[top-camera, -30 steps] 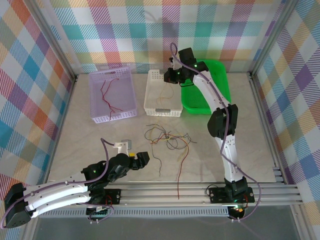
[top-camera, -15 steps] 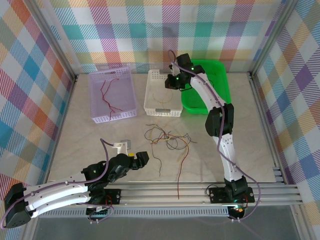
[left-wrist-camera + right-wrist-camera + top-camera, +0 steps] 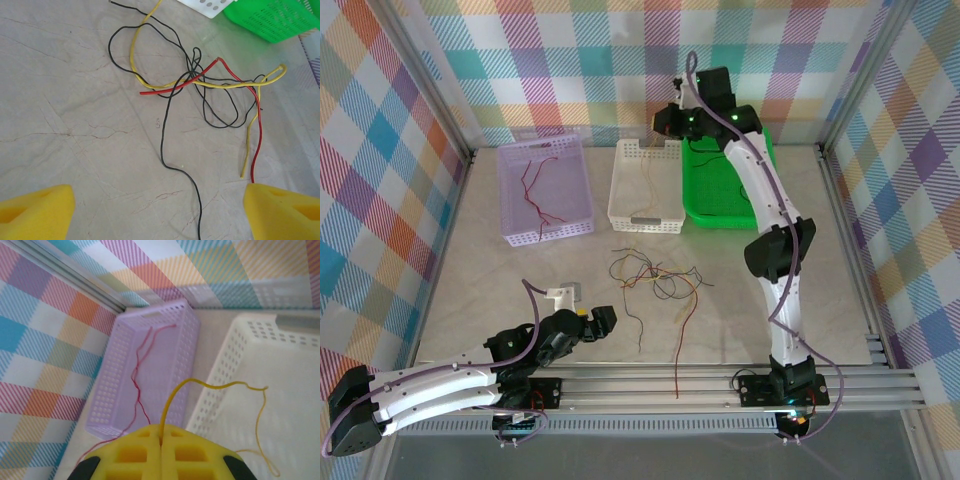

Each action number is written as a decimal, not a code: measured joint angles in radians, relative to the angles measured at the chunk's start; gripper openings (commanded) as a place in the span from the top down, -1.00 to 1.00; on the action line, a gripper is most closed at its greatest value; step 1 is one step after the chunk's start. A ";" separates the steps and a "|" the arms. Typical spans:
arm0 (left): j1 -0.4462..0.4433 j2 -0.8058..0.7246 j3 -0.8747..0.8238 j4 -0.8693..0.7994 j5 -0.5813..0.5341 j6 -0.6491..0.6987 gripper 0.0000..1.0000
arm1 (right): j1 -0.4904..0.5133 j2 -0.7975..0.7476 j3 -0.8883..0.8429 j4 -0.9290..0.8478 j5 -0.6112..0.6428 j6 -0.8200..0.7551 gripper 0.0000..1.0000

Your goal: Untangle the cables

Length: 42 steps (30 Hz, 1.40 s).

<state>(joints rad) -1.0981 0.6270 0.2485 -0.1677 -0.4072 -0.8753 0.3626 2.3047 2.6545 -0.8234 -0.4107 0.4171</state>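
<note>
Currently, the right gripper (image 3: 161, 437) is clamped on one yellow cable (image 3: 215, 385), held above the white basket (image 3: 210, 405) at the 12 o'clock end of the table (image 3: 75, 100). The left gripper (image 3: 159, 210) has its jaws wide and empty. The tangled cables (image 3: 220, 86) lie on the table near its middle. A red cable (image 3: 135, 380) lies in the purple basket (image 3: 107, 395).

A pale marbled tabletop (image 3: 490, 280) veined with fine cracks lies under even light. Pastel plaid cloth walls (image 3: 520, 60) rise at nine, twelve and three o'clock, framed by aluminium posts (image 3: 435, 85); aluminium rails (image 3: 620, 385) run along six o'clock.
</note>
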 measured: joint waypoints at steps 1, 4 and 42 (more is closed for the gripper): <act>0.000 0.000 0.000 0.000 -0.003 0.000 -0.75 | -0.004 -0.002 0.002 0.012 -0.007 0.011 1.00; 0.000 -0.001 -0.005 0.000 -0.006 0.000 -0.75 | -0.011 0.005 0.003 0.032 -0.021 0.032 1.00; 0.000 0.023 -0.031 -0.014 -0.024 0.000 -0.76 | -0.069 0.159 0.006 0.192 -0.130 0.237 1.00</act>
<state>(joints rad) -1.0981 0.6502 0.2173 -0.1814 -0.4316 -0.8749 0.2935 2.4638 2.6602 -0.6315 -0.5411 0.6537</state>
